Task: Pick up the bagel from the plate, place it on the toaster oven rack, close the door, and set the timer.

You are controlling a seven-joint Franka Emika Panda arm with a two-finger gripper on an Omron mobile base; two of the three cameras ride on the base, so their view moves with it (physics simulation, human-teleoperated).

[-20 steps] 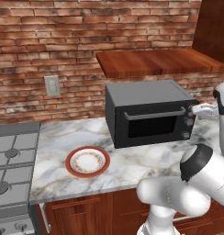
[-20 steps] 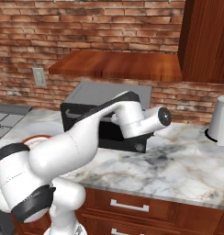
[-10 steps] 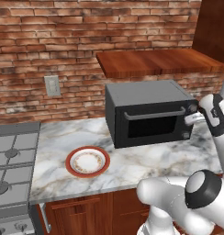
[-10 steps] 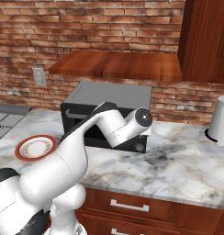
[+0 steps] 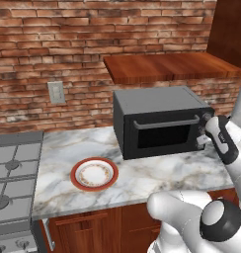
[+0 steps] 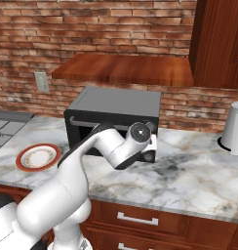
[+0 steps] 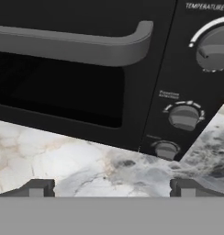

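The arm reached in from the lower right of the left base view, its wrist bent toward the toaster oven (image 5: 159, 121) — the gripper (image 7: 111, 187) spread wide and holding nothing, facing the knobs (image 7: 183, 116) at right. The door (image 5: 162, 133) was shut. The plate (image 5: 94, 174) lay at lower left on the counter (image 5: 157, 175); no bagel could be made out on it.

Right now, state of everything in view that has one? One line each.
toaster oven: upright at the back of the counter, front facing out.
door: shut, handle bar across the top.
plate: flat on the counter left of the oven, nothing on it.
pincer: open, holding nothing, near the oven's knobs.
knobs: untouched; setting unreadable.
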